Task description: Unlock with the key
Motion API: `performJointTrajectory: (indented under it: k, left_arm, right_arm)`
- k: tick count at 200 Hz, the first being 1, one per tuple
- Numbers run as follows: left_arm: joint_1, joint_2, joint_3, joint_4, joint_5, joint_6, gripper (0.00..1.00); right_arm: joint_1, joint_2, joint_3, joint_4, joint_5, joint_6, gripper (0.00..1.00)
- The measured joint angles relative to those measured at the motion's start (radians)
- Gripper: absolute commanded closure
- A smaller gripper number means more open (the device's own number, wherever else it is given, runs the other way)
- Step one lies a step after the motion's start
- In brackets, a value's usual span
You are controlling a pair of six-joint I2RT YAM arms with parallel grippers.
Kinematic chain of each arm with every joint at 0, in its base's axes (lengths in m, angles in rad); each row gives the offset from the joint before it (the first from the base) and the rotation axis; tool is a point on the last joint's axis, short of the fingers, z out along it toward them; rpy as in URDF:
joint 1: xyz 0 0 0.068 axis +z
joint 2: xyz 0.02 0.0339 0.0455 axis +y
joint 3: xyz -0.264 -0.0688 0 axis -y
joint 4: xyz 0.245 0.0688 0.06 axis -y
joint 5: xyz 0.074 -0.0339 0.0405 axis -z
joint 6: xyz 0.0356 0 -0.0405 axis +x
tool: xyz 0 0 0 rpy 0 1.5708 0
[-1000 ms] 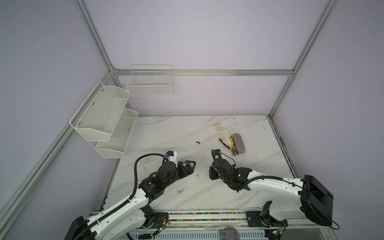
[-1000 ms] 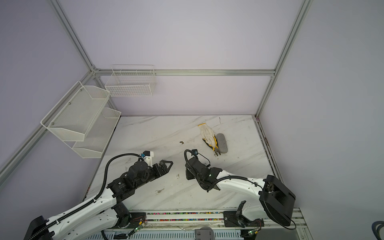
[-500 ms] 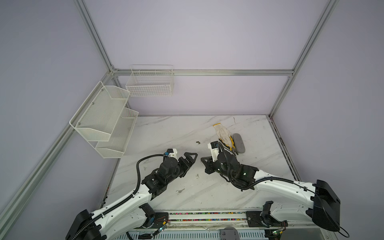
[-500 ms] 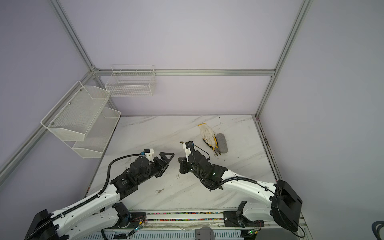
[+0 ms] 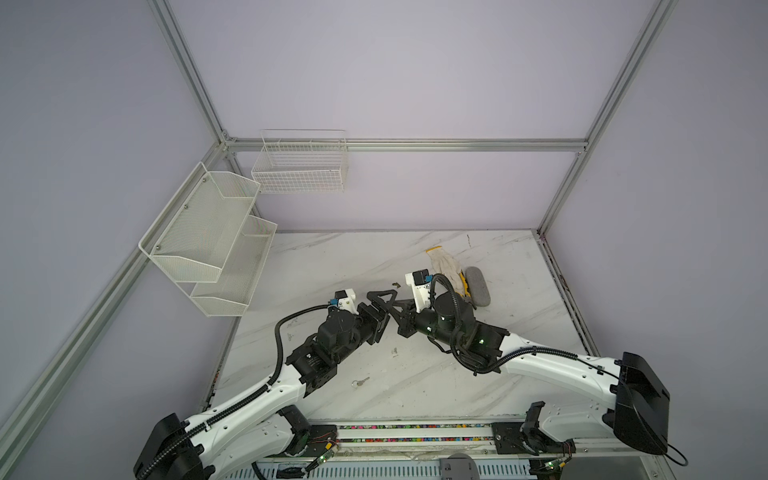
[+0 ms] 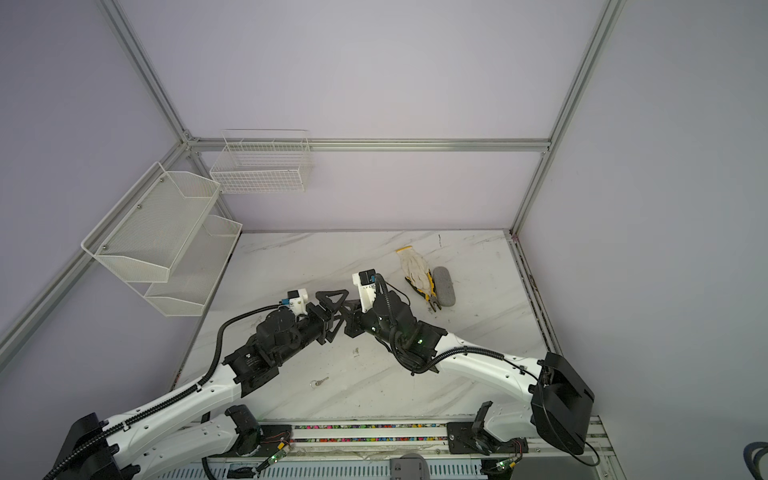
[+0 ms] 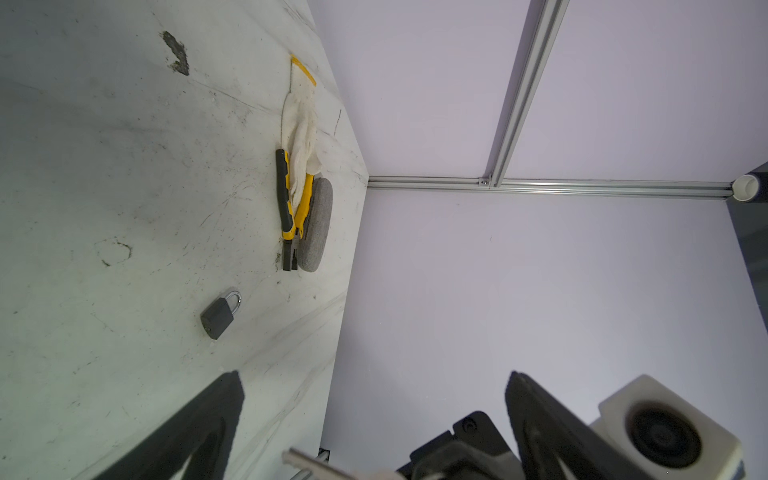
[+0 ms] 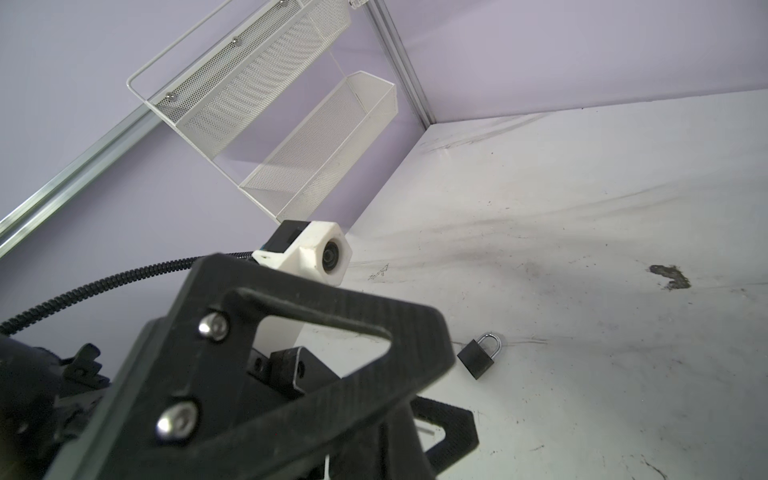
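Your left gripper (image 5: pixel 386 311) stands with its jaws wide apart over the middle of the table (image 5: pixel 332 257); in its wrist view you see its fingers (image 7: pixel 199 428) spread to either side, with the tip of your other arm between them. Your right gripper (image 5: pixel 401 311) is pressed together and meets the left one tip to tip; a thin silver blade (image 7: pixel 309 462) sticks out from its closed tips, and it looks like a key's blade, though the blur does not let you be sure. A key (image 5: pixel 360 382) on a small ring lies flat on the table near the front edge, left of the middle, just beside your left forearm and touched by neither gripper. Two padlocks lie flat on bare table top, each with its shackle seated in the body, apart from both grippers; you see one in each wrist view, but you cannot pick them out in the top views. Toward the back right corner a white glove (image 5: pixel 444 264) lies over the handles of yellow pliers (image 7: pixel 291 208), with a grey oblong case (image 5: pixel 478 286) just beside them on the side nearer the right edge. A two-tier mesh shelf (image 5: pixel 208 232) hangs on the left wall and a wire basket (image 5: pixel 299 166) on the back wall.
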Motion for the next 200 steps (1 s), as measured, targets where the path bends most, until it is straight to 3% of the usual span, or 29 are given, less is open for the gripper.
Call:
performJointTrajectory:
  k: [200]
  left_arm:
    - [-0.004, -0.006, 0.000, 0.090, -0.092, -0.095, 0.48]
  right_arm:
    - [0.000, -0.070, -0.068, 0.060, 0.034, -0.010, 1.00]
